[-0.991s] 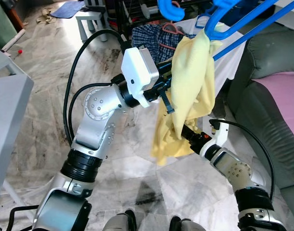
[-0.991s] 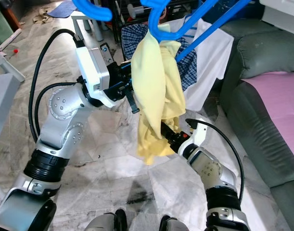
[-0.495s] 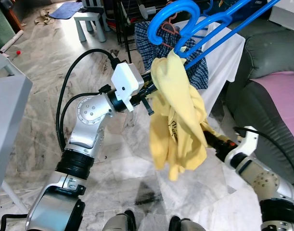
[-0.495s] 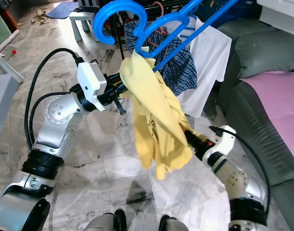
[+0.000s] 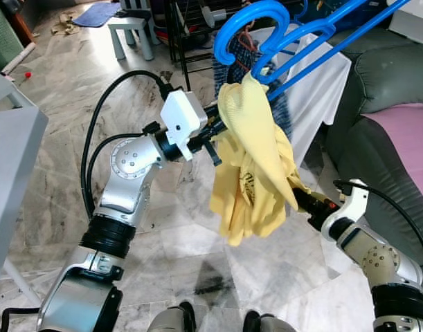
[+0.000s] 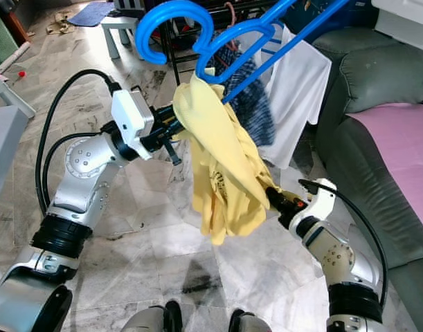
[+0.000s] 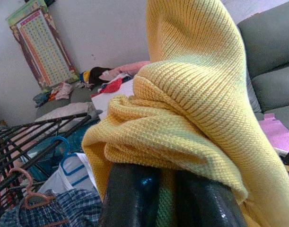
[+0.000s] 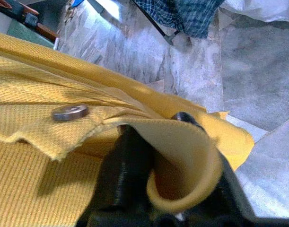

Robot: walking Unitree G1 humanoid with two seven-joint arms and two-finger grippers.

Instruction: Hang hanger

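Yellow knit shirt [image 5: 256, 159] droops off the blue hanger [image 5: 280, 38], soft and floppy; left claw [image 5: 218, 131] pinches its top fold, right claw [image 5: 301, 200] clamps the hem.

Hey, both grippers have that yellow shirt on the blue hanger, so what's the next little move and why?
Probably raise the left gripper, pinching the yellow shirt just below the blue hanger, toward the dark rack. The right gripper grips the shirt's lower edge, and the hook hangs free.
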